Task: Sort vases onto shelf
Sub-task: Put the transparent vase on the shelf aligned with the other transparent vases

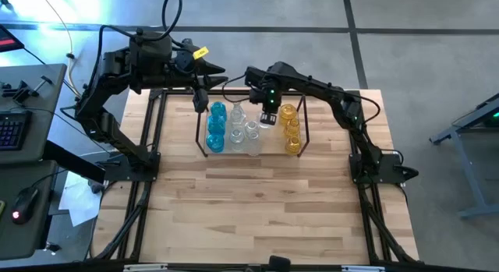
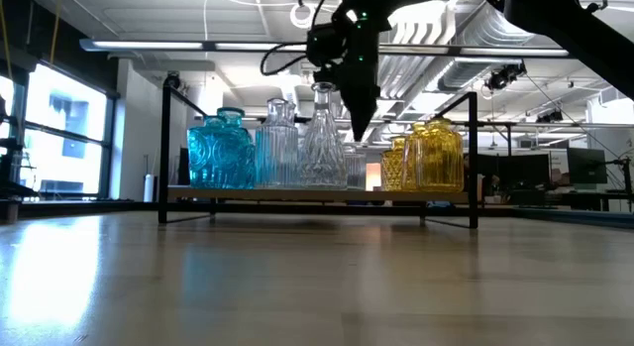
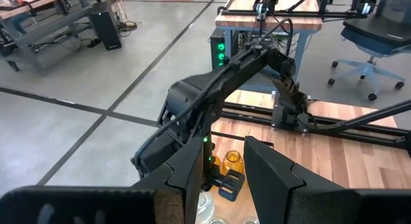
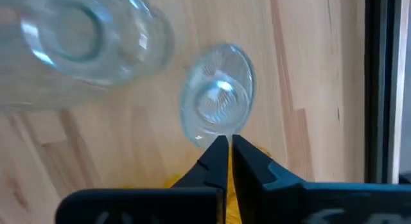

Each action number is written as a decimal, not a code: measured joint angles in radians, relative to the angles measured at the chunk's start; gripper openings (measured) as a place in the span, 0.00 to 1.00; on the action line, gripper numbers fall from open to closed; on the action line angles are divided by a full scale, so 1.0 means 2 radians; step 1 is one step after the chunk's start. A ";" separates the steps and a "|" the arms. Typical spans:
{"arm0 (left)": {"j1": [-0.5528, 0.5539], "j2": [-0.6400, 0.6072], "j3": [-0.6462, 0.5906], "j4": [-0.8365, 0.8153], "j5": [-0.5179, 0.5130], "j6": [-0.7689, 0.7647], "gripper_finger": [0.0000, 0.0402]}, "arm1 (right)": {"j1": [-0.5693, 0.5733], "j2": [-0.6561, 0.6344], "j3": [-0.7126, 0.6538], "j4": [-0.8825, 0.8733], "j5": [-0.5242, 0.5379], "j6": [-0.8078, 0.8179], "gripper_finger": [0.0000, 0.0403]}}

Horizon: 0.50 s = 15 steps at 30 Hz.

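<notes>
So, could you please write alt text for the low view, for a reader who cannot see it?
A low black metal rod shelf on a wooden table holds translucent glass vases in a row: blue vases on the left, clear vases in the middle, amber-yellow vases on the right. The robot's right hand hangs from above, shut and empty, between the clear and yellow groups.

Two black jointed arms [image 1: 125,77] with looping cables, green lights, yellow tag [image 1: 200,51]
</notes>
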 joint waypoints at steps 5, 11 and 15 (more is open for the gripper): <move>0.000 0.000 0.000 0.000 0.000 0.000 0.25 | -0.008 0.000 -0.030 0.002 0.018 0.003 0.00; 0.000 0.000 0.000 0.000 0.000 0.000 0.25 | -0.008 0.000 -0.046 0.023 0.003 -0.004 0.00; 0.000 0.000 0.000 0.000 0.000 0.000 0.25 | -0.008 0.000 -0.046 0.044 -0.011 -0.003 0.00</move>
